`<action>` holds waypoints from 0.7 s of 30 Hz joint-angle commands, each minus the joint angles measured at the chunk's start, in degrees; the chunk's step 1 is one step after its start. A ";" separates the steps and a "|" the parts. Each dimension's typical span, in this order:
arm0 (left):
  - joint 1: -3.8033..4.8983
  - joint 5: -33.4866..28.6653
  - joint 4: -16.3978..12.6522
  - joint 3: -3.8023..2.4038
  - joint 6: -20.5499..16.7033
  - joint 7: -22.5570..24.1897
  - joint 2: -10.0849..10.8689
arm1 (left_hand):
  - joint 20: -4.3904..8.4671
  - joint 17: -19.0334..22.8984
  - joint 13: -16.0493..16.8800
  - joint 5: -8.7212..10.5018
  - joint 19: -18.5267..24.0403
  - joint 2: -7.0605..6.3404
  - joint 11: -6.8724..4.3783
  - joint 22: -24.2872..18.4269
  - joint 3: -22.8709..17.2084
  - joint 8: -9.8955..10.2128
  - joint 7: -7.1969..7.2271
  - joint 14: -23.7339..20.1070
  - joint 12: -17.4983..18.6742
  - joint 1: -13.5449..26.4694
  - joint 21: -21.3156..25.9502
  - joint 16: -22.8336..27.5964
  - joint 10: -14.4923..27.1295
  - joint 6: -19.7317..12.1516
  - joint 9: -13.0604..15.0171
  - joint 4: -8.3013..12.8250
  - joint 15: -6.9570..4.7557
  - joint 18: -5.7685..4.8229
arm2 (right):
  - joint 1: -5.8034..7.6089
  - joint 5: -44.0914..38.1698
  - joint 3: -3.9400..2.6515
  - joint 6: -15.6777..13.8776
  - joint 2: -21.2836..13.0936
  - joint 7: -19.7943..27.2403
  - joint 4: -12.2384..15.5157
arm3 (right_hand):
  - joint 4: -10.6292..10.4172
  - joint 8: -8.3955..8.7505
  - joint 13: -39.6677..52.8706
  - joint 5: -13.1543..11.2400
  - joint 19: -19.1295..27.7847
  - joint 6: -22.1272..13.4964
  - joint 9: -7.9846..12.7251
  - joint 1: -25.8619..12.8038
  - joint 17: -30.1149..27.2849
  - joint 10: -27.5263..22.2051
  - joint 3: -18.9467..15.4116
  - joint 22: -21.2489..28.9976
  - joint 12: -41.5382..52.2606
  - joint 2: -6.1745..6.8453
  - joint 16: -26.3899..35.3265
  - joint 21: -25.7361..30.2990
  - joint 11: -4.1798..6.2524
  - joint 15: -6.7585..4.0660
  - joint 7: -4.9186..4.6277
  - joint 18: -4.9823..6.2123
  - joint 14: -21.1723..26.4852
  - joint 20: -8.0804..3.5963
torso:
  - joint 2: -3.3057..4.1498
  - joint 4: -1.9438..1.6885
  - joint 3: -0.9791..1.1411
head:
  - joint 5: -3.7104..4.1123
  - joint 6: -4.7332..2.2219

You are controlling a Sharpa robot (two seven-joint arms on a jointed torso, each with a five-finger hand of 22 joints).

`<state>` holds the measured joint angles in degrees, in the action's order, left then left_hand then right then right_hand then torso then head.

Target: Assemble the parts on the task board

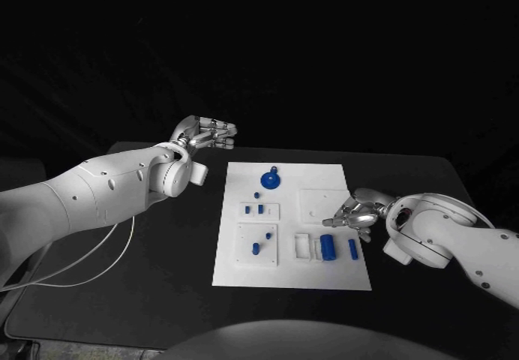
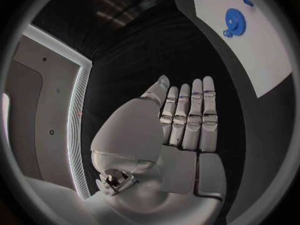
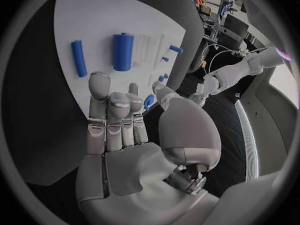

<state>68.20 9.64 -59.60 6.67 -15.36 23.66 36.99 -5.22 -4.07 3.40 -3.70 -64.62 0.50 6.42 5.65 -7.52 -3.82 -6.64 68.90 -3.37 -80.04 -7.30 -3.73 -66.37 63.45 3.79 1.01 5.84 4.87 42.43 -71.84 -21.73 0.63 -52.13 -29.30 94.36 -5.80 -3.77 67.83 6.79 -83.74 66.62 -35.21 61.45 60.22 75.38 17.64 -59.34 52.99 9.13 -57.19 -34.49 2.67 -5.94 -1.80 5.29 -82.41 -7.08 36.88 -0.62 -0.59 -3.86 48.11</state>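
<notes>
The white task board [image 1: 292, 266] lies in the middle of the black table. On it sit a blue gear [image 1: 271, 179], small blue pegs [image 1: 255, 248] in its left plates, and a thick blue cylinder [image 1: 328, 247] beside a thin one [image 1: 354, 249]. My left hand [image 1: 208, 135] is raised off the board's far left corner, its fingers [image 2: 190, 116] straight and side by side, holding nothing. My right hand [image 1: 357, 212] hovers at the board's right edge, just above the cylinders, with its fingers [image 3: 115, 116] loosely bent and nothing in them. The thick cylinder [image 3: 122, 51] and the thin cylinder [image 3: 78, 58] lie beyond those fingers.
A raised white square plate [image 1: 321, 202] sits on the board next to my right hand. A white slotted holder [image 1: 304, 245] stands left of the thick cylinder. A white cable [image 1: 97, 259] trails over the table's left side. Bare black table surrounds the board.
</notes>
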 commanded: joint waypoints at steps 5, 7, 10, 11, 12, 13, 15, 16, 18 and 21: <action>-0.71 -0.15 0.25 -0.03 3.71 -1.30 -0.57 | -0.45 0.01 -0.02 -0.88 1.14 -1.05 0.27 -0.45 1.65 0.23 -0.08 -1.45 -0.01 2.26 0.55 0.18 0.07 -2.26 -0.10 -1.24 0.60 0.08 | -0.33 0.37 0.78 6.21 1.15 -9.10 -0.73 | 0.30 -0.02 3.12 1.00 -2.74 -0.34 -5.96 -0.89 2.64 1.29 0.54 -3.09 0.31 1.07 -0.72 -2.54 0.19 -0.06 0.41 -0.82 -0.87 -0.15 | -1.25 0.12 -0.25 | -0.03 0.55; -0.85 0.05 0.35 -0.03 4.06 -1.55 -0.68 | -0.59 -0.07 -0.01 -1.03 1.17 -0.80 0.22 -0.66 3.45 0.17 0.02 -1.65 -0.03 2.28 0.77 0.15 0.00 -2.54 -0.07 -1.62 0.66 0.11 | -0.35 0.04 1.10 6.25 1.30 -9.65 -0.85 | -0.13 -0.75 3.33 0.76 -2.65 0.16 -10.12 -1.28 2.94 1.42 0.54 -4.05 0.04 1.35 -0.76 -3.45 0.53 -0.27 0.88 -0.93 -0.90 -0.34 | -1.41 0.01 -0.27 | 0.10 0.77; -1.00 0.22 0.46 -0.01 4.45 -1.78 -0.76 | -0.67 -0.09 0.00 -1.00 1.01 -0.05 0.27 -0.96 5.82 0.23 0.05 -1.77 -0.04 1.76 1.02 0.18 0.13 -2.75 -0.11 -1.87 0.72 0.15 | -0.36 -0.91 1.49 6.32 1.43 -10.22 -0.85 | -0.64 -1.35 3.52 -1.49 -2.72 -0.32 -16.12 -1.98 3.14 1.52 2.35 -4.30 -0.17 1.62 -0.74 -3.34 0.67 -0.36 1.19 -1.05 -0.95 -0.48 | -1.55 -0.03 -0.34 | 0.15 0.97; -1.04 0.27 0.50 0.00 4.56 -1.84 -0.77 | -0.67 -0.09 0.00 -1.00 1.01 -0.05 0.27 -0.96 5.82 0.23 0.05 -1.77 -0.04 1.76 1.02 0.18 0.13 -2.75 -0.11 -1.87 0.72 0.15 | -0.37 -1.34 1.61 6.33 1.47 -10.39 -0.82 | -0.90 -1.27 3.70 -3.18 -2.75 -0.94 -20.59 -3.54 3.26 1.51 6.19 -4.47 -0.32 2.77 -0.69 -3.19 0.69 -0.37 1.09 -1.11 -0.98 -0.50 | -1.57 -0.03 -0.36 | 0.16 1.04; -1.07 0.30 0.52 0.01 4.63 -1.88 -0.78 | -0.67 -0.09 0.00 -1.00 0.99 0.03 0.26 -0.98 6.01 0.23 0.04 -1.77 -0.04 1.71 1.04 0.18 0.13 -2.75 -0.11 -1.88 0.73 0.15 | -0.37 -1.65 1.69 6.34 1.49 -10.50 -0.79 | -0.98 -0.99 3.78 -3.59 -2.79 -0.89 -21.57 -4.11 3.33 1.57 6.00 -4.61 -0.30 2.99 -0.74 -3.29 0.63 -0.37 1.25 -1.11 -1.03 -0.52 | -1.60 -0.02 -0.38 | 0.18 1.16; -1.11 0.34 0.56 0.02 4.77 -1.95 -0.78 | -0.70 -0.11 -0.01 -1.00 0.85 0.65 0.26 -1.16 7.54 0.24 0.01 -1.78 -0.03 1.30 1.24 0.18 0.20 -2.83 -0.11 -1.96 0.74 0.17 | -0.38 -2.15 1.83 6.55 1.56 -10.71 -0.75 | -1.19 -0.51 3.82 -3.85 -2.82 -0.92 -22.76 -4.70 3.38 1.53 6.31 -4.78 -0.43 3.14 -0.70 -3.39 0.57 -0.40 1.24 -1.12 -1.02 -0.54 | -1.66 0.01 -0.40 | 0.23 1.21; -1.14 0.37 0.60 0.03 4.87 -1.99 -0.79 | -0.70 -0.11 0.00 -1.00 0.87 0.67 0.26 -1.18 7.72 0.23 0.04 -1.80 -0.03 1.26 1.28 0.17 0.30 -2.93 -0.11 -1.97 0.75 0.16 | -0.38 -2.52 2.02 6.81 1.61 -10.92 -0.71 | -0.92 0.18 4.03 -3.92 -2.87 -0.93 -24.92 -5.47 3.61 1.57 7.26 -5.12 -0.62 3.32 -0.70 -3.37 0.58 -0.42 1.26 -1.19 -1.07 -0.61 | -1.55 0.05 -0.40 | 0.21 1.21; -1.16 0.39 0.62 0.04 4.94 -2.01 -0.82 | -0.70 -0.11 -0.01 -1.01 0.85 0.76 0.27 -1.19 7.92 0.24 0.04 -1.80 -0.03 1.21 1.32 0.17 0.31 -2.94 -0.11 -1.99 0.75 0.16 | -0.38 -2.77 2.20 6.96 1.62 -11.04 -0.64 | -0.98 0.09 4.04 -3.93 -2.85 -1.00 -24.95 -5.60 3.62 1.55 7.24 -5.17 -0.68 3.33 -0.67 -3.39 0.60 -0.43 1.23 -1.20 -1.04 -0.60 | -1.53 0.03 -0.41 | 0.20 1.24; -1.17 0.40 0.65 0.05 5.07 -2.05 -0.86 | -0.71 -0.12 -0.01 -1.01 0.79 1.07 0.31 -1.23 8.59 0.25 0.00 -1.82 -0.02 1.10 1.44 0.17 0.41 -2.97 -0.12 -2.11 0.76 0.16 | -0.39 -3.12 2.60 7.13 1.63 -11.29 -0.45 | -1.17 0.04 4.09 -3.98 -2.85 -1.06 -25.02 -5.97 3.72 1.55 7.40 -5.28 -0.76 3.48 -0.69 -3.40 0.62 -0.46 1.23 -1.21 -1.05 -0.64 | -1.48 -0.01 -0.38 | 0.21 1.30; -1.19 0.42 0.69 0.07 5.26 -2.10 -0.94 | -0.73 -0.11 -0.01 -1.02 0.81 1.17 0.34 -1.23 8.67 0.24 0.00 -1.86 -0.02 1.29 1.47 0.18 0.50 -3.00 -0.12 -2.28 0.78 0.15 | -0.38 -3.81 3.08 7.40 1.74 -11.65 -0.14 | -1.98 0.03 4.16 -4.03 -2.88 -1.06 -25.06 -7.00 3.86 1.60 7.53 -5.49 -0.86 3.67 -0.69 -3.54 0.61 -0.50 1.20 -1.28 -1.06 -0.72 | -1.46 -0.02 -0.35 | 0.21 1.33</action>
<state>67.02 9.75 -58.86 6.77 -11.71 21.65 36.22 -5.73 -4.11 3.40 -4.61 -63.68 1.37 6.66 4.46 0.91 -3.82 -6.54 67.45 -3.37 -78.85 -6.19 -3.72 -66.12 60.89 3.74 -1.09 6.45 4.87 42.10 -73.55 -18.70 6.16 -50.51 -39.06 93.99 -7.48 -3.77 71.92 3.11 -83.94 65.93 -60.20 54.77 64.03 76.80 25.27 -64.79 52.31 12.78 -57.63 -37.71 3.28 -6.34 -0.58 4.70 -83.25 -7.27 35.37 -0.60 -0.96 -3.65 49.38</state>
